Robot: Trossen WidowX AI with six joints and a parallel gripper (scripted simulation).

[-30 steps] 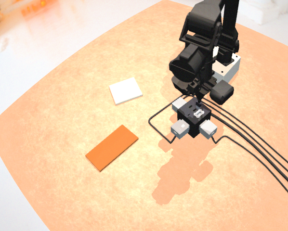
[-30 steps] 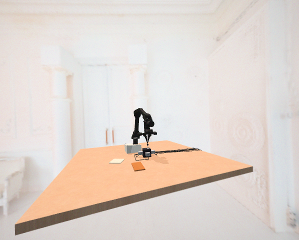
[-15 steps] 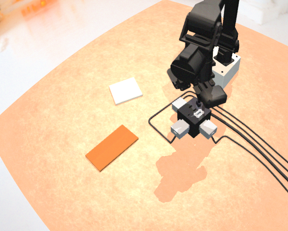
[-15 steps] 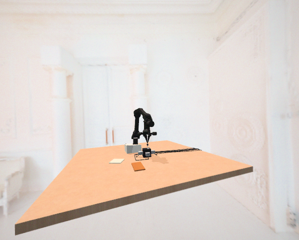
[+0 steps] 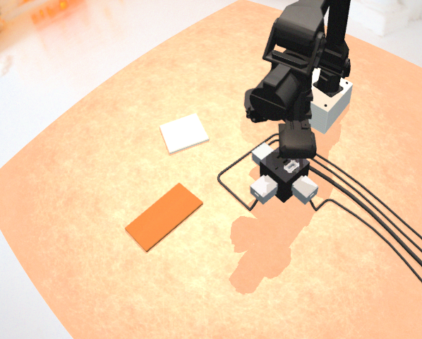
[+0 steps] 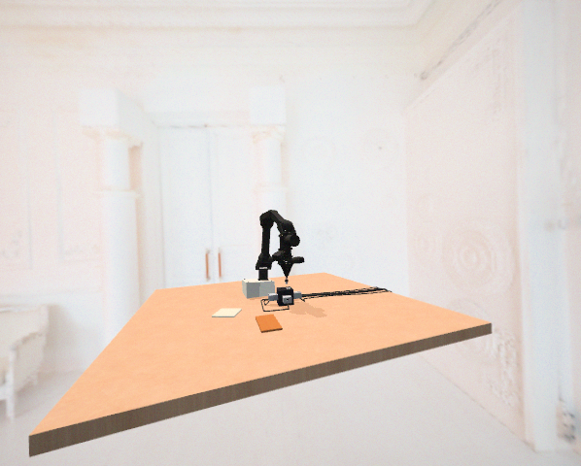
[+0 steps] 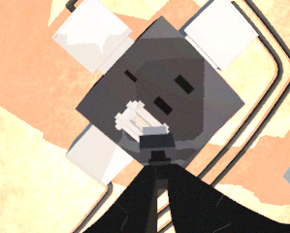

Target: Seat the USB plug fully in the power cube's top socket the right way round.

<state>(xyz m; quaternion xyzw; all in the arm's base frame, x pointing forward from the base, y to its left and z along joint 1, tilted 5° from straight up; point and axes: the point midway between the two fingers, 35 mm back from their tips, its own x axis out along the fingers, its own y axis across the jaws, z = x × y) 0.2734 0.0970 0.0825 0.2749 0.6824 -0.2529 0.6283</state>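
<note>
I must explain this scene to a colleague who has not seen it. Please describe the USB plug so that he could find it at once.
Find the black power cube beside the arm's white base block on the table. Above its top face is the USB plug, gripped by the gripper. Its neighbours, three grey-white plugs, sit on the cube's sides with cables; this small dark one with a pale metal tip alone is held above the top.

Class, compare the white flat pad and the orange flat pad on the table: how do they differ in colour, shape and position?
The white pad is nearly square, while the orange pad is a longer rectangle. In the top view the white pad lies nearer the arm's base block; the orange pad lies lower in that view, farther from it. Both lie flat on the table, untouched, left of the power cube.
</note>
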